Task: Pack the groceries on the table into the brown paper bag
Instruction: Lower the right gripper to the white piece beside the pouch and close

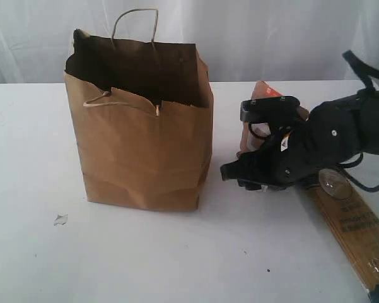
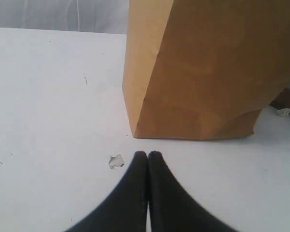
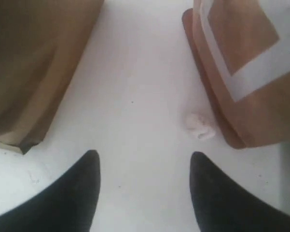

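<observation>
— While the brown paper bag (image 1: 142,145) stands open-mouthed at the middle of the white surface (image 1: 25,158), the right claw (image 3: 145,157) hangs low over a bare patch, jaws apart and holding nothing. What is it after?

— By the look of it, the brown pouch with white square (image 3: 241,63). The pouch stands just beside the claw, on the side away from the bag, with a white crumb (image 3: 200,126) at its foot. The bag's lower corner is on the claw's other side.

— And the left claw (image 2: 148,155)?

— Pressed together, empty and well above the surface. It points at the bag's base, near a small white scrap (image 2: 116,161), and touches neither.

— So which step is this?

— As a judgement, the approach to a pick, with the pouch not yet gripped. At least 2 groceries sit outside the bag. They are the pouch and the spaghetti pack (image 1: 353,233), which lies flat at the right with its far end hidden by the right arm (image 1: 340,136). The bag's inside is too dark to read.

— What does the next move call for?

— Swinging the open jaws across so that 1 finger passes each side of the pouch, then closing. After that comes a lift high enough to clear the torn rim before lowering it in. The bag is only paper, so a knock from the arm could likely shove or tip it
</observation>
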`<act>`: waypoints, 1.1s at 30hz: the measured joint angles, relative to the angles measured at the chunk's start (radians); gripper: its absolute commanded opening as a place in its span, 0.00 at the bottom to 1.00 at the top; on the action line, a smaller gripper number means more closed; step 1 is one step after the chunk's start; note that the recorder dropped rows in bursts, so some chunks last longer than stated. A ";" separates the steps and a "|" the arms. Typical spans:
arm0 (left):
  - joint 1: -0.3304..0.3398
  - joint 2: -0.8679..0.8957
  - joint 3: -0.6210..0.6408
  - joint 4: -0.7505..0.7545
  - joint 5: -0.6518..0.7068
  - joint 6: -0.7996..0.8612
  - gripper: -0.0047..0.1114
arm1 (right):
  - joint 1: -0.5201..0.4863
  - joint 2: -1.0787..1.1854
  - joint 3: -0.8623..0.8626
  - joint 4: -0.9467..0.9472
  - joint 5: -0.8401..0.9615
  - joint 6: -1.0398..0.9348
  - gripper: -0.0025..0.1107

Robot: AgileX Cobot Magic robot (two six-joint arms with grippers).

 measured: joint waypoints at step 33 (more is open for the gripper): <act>0.000 0.000 0.000 0.000 0.000 0.000 0.04 | -0.076 0.190 -0.074 -0.034 -0.068 -0.020 0.48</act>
